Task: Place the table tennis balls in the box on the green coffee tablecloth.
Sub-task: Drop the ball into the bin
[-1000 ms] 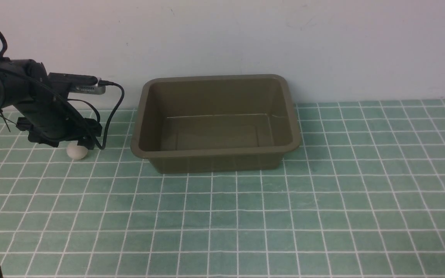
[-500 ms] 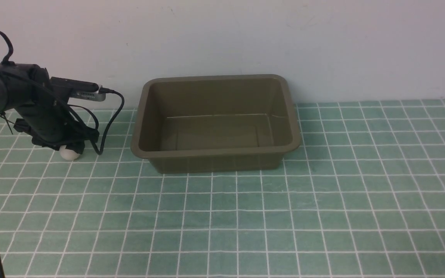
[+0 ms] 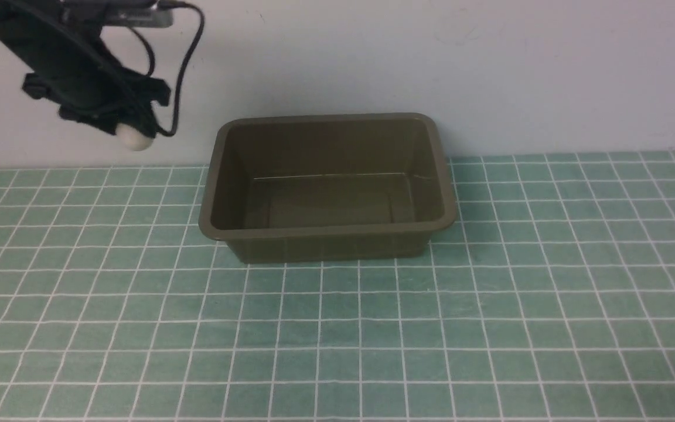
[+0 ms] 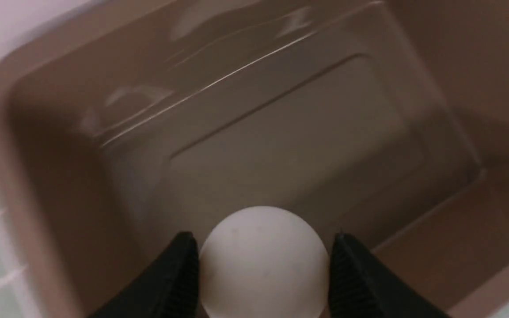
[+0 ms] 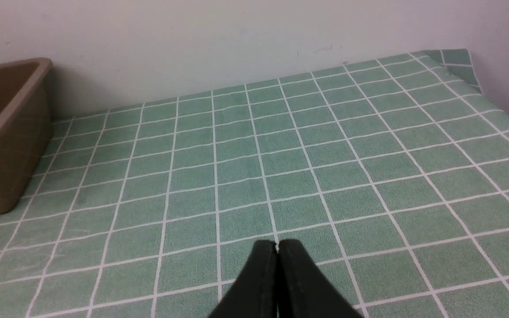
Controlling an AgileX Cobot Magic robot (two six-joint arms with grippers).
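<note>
Your left gripper (image 3: 129, 133) has lifted the table tennis ball (image 3: 135, 140) off the green coffee tablecloth (image 3: 109, 246) by the far left edge. It now hangs above rim height and a little nearer the box (image 3: 326, 243), seemingly just short of its left wall.
</note>
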